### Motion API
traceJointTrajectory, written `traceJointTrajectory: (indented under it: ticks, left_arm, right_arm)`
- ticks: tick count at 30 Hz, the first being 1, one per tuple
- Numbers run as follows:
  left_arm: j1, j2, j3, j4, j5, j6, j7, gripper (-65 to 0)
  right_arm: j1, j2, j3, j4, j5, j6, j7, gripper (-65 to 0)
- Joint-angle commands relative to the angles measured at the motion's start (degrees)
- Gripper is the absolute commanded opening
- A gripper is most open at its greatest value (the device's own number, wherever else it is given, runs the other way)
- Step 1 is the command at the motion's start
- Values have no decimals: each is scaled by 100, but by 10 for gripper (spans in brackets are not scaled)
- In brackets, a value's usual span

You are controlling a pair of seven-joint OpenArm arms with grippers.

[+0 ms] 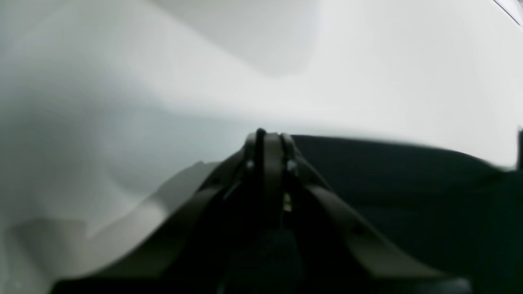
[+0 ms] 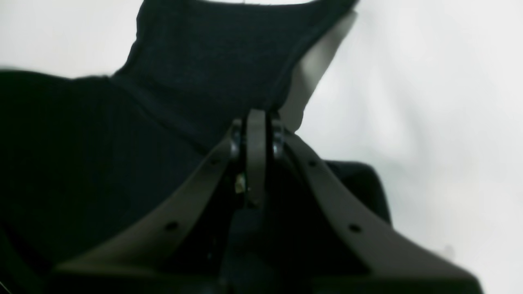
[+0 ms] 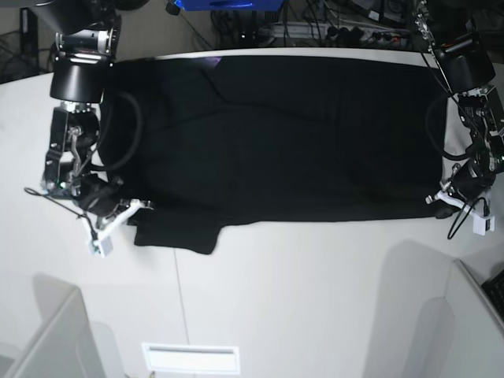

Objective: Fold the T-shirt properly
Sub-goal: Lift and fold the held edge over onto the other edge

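The black T-shirt (image 3: 276,142) lies spread flat, plain side up, across the white table (image 3: 299,299); no print shows. My right gripper (image 3: 135,206) is at its near left corner beside the short sleeve. In the right wrist view the gripper (image 2: 256,116) is shut on the cloth (image 2: 81,155), and the sleeve rises ahead of it. My left gripper (image 3: 437,199) is at the near right corner. In the left wrist view it (image 1: 269,136) is shut at the edge of the cloth (image 1: 388,175), with a dark strip between the jaws.
Cables and equipment (image 3: 315,24) crowd the table's far edge. Grey panels stand at the near left (image 3: 47,339) and near right (image 3: 472,323). A white slotted plate (image 3: 189,358) lies at the front edge.
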Motion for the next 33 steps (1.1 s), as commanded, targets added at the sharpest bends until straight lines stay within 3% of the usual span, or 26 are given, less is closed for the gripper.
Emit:
traceJointTrajectory:
  ticks: [1,8,14,27,33]
  left_arm:
    - [-107,-98,3,190,-157,-45,-125,-650]
    - [43,-54,-234,480,-166,-45,358,-650]
    - [34,-72,-454,788,-166,-45,666,-650]
    - [262,-89,-454,1122,-166,-45,675,-650]
    - [447,-89,-454,1404,-166,-45,675,-650]
  right_arm:
    - [127,73,117,165,59,28,96,-650]
    - [-163,-15,548,384,666,37,-124,-650]
    - [-374,-6,601,543,789,28,-203,-650]
    - [-998,-32,935,1272,797,37,-203,-650]
    - [-1227,38,1111,1387,1422,37,-238,-650]
